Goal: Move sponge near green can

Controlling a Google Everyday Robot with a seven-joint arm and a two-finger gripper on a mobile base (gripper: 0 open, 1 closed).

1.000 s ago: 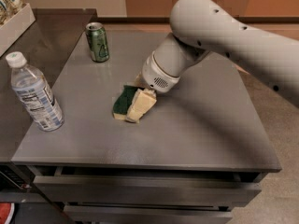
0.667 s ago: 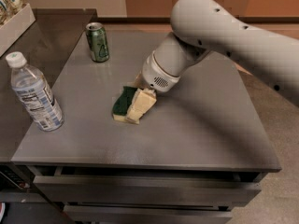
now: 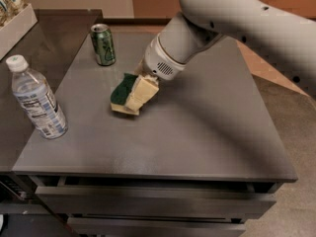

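The sponge, dark green on top with a pale yellow layer below, is at the middle left of the grey table, tilted. My gripper reaches down from the upper right and is shut on the sponge; its cream fingers cover the sponge's right side. The green can stands upright at the table's far left, a short way beyond the sponge and to its left.
A clear plastic water bottle with a white cap stands at the table's left edge. A white tray with packets sits on the dark counter at the far left. The table front has drawers.
My gripper and the sponge have moved left and away from the camera, closer to the green can. The can and the bottle have not moved.
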